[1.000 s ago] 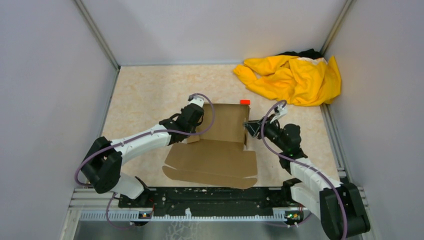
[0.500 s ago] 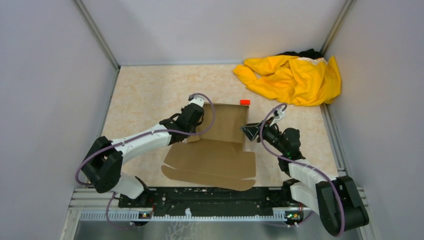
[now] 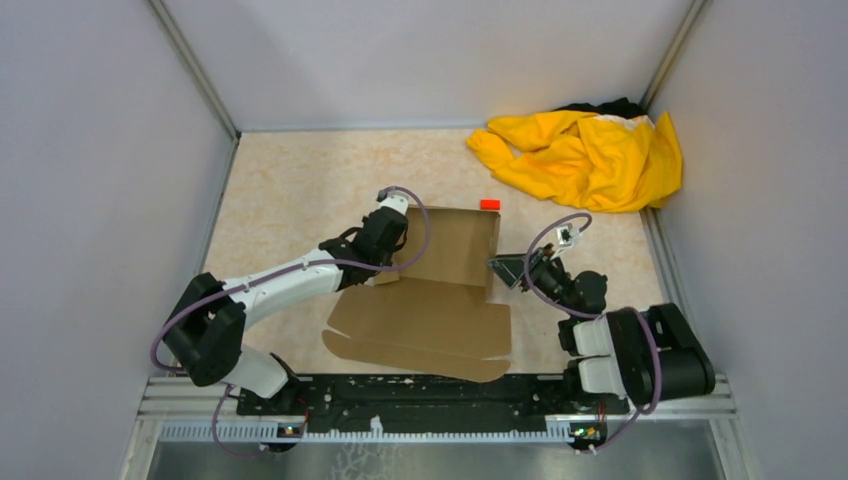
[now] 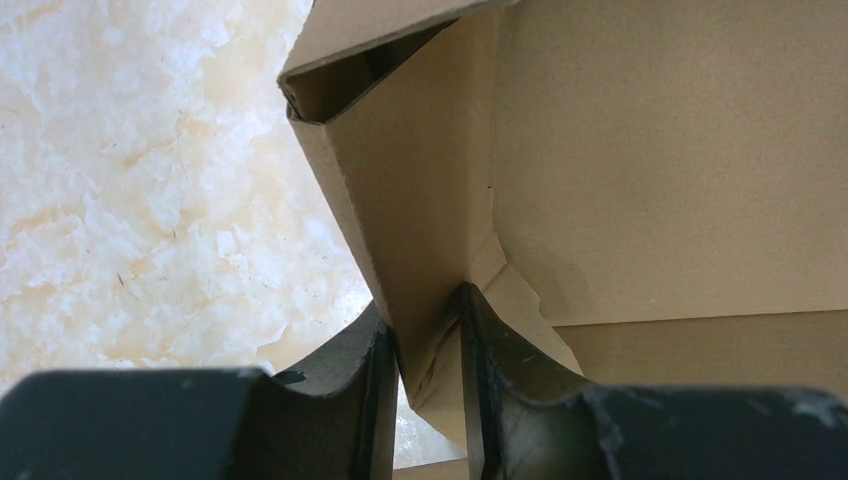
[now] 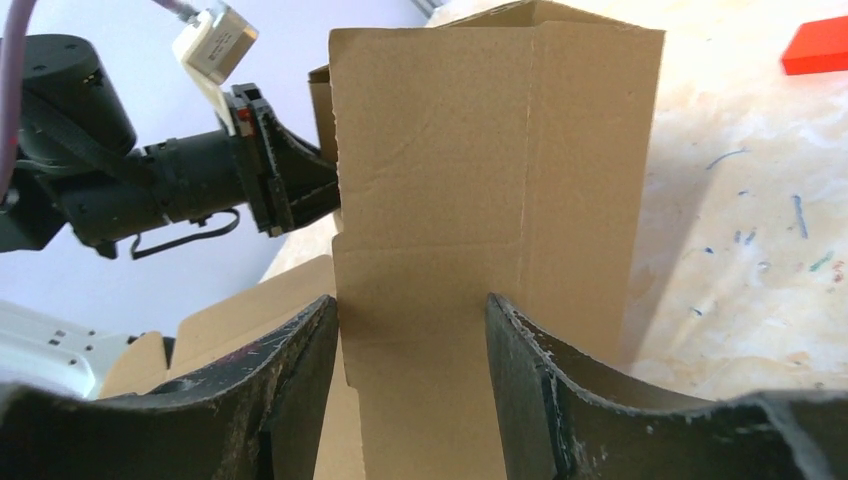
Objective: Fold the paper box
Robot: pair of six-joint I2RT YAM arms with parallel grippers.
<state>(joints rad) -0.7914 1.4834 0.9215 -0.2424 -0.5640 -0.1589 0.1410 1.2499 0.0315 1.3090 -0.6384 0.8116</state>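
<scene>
Fold under way: the box (image 3: 445, 315) has its flat lid lying behind both my grippers, toward my bases, not yet raised off the table (image 3: 300, 180). My left gripper (image 4: 425, 312) is clamped on the doubled left wall, one finger outside it and one inside the tray. My right gripper (image 5: 410, 305) has its fingers apart and grips nothing; the right wall stands face-on just ahead of them, its lower part showing between the tips. That loose wall is the weak point, as I judge it. With nothing pinching it, it could spring outward and flatten, undoing the fold. If I push forward off-centre, a fingertip may catch its edge and crease it. It may also shove the whole tray sideways against my left hold, buckling or tearing the pinched corner. Past my right fingers, just beyond the box's far corner, lies a red block (image 5: 815, 45) that a skidding box might knock. Well beyond my fingers, a yellow cloth (image 3: 590, 155) is heaped in the far corner, unlikely to interfere.
</scene>
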